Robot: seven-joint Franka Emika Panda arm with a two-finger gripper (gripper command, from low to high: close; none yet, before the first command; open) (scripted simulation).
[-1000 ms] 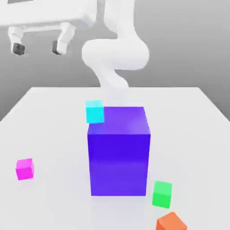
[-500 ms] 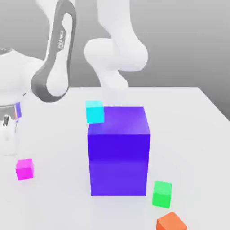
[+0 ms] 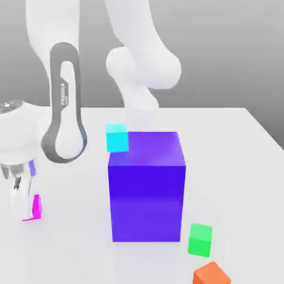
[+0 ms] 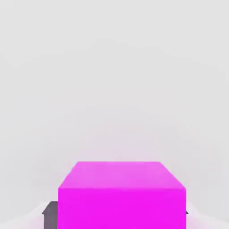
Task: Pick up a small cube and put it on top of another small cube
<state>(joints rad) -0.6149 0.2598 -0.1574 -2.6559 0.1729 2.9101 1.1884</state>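
Magenta small cube (image 3: 36, 207) sits clamped between the gripper (image 3: 25, 213) jaws.

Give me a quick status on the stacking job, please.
End effector down at table, shut on pink cube. Green cube waiting, bare on top. Big blue block stands between them.
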